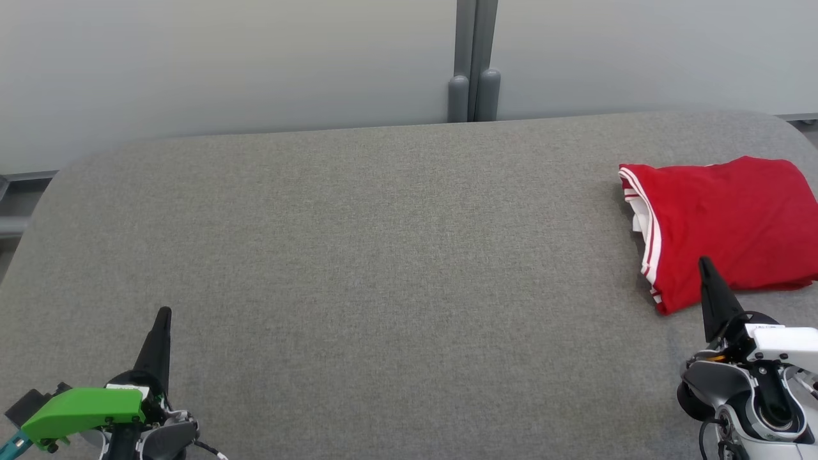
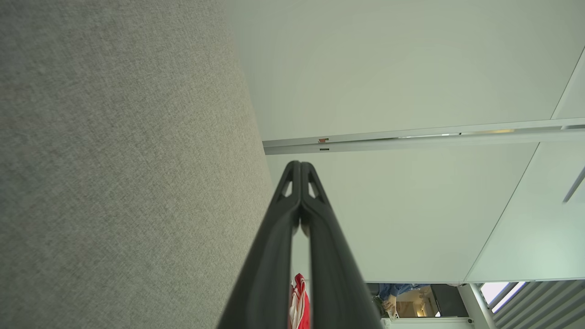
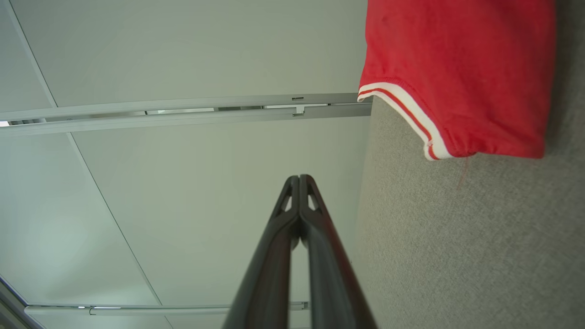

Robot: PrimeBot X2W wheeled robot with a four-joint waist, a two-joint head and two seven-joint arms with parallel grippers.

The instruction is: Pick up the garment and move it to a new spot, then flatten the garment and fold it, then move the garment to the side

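A red garment (image 1: 722,223) with white-striped trim lies folded at the far right of the grey table (image 1: 383,255). My right gripper (image 1: 705,263) is shut with nothing in it; its tip overlaps the garment's near edge in the head view, contact unclear. In the right wrist view the garment (image 3: 461,68) lies up and to the right of the closed fingertips (image 3: 299,179), apart from them. My left gripper (image 1: 164,313) is shut and holds nothing, at the lower left over bare table. A sliver of the garment (image 2: 299,306) shows between the left gripper's fingers (image 2: 300,165).
Pale wall panels (image 1: 223,57) stand behind the table, with a grey post (image 1: 473,61) between them. The table's rounded corners lie at far left and far right. A person (image 2: 393,297) shows far off in the left wrist view.
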